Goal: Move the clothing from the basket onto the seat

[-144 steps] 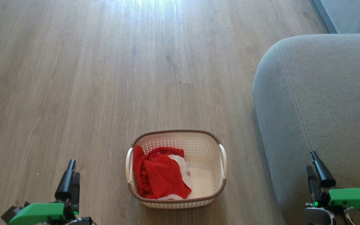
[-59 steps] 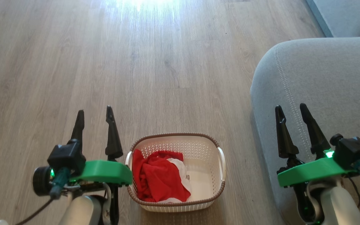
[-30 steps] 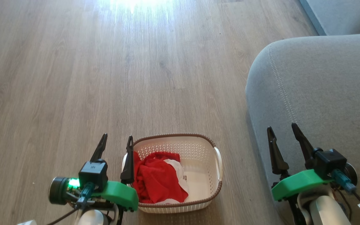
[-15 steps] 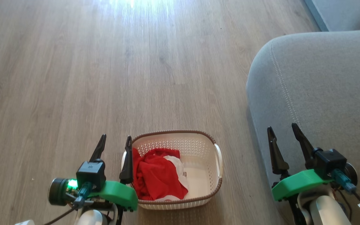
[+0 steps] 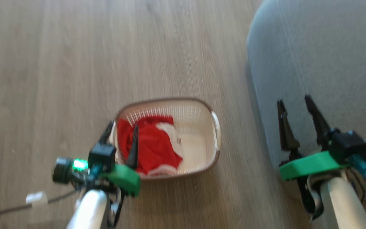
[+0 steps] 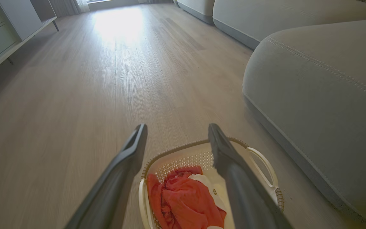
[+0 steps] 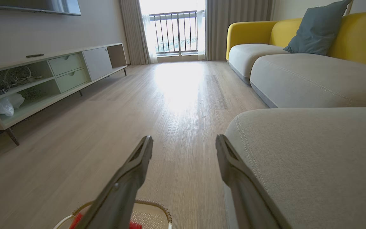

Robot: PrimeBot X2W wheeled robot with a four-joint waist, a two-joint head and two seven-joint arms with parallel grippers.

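The floor [image 5: 59,63] is bare wood, with the grey seat [image 5: 322,57] standing on it at the right. No red cloth lies on any part of the seat that shows, so by my judgement nothing has been moved across yet. The basket [image 5: 183,109] sits on the floor just beside the seat, apart from it. The clothing [image 5: 151,146] is all inside, heaped red and white against the basket's left wall, and the right half of the bottom is bare. The heap is too bunched to tell one piece from another.

The left gripper [image 5: 123,124] hangs over the basket's left side with its jaws spread wide and nothing between them. In the left wrist view its fingers [image 6: 129,159] stand above the cloth, not in it. The right gripper [image 5: 293,98] is over the seat's near edge, jaws also wide apart and holding nothing.

The whole job seems left to do: go down, pinch the heap, lift it out, carry it over and let go.
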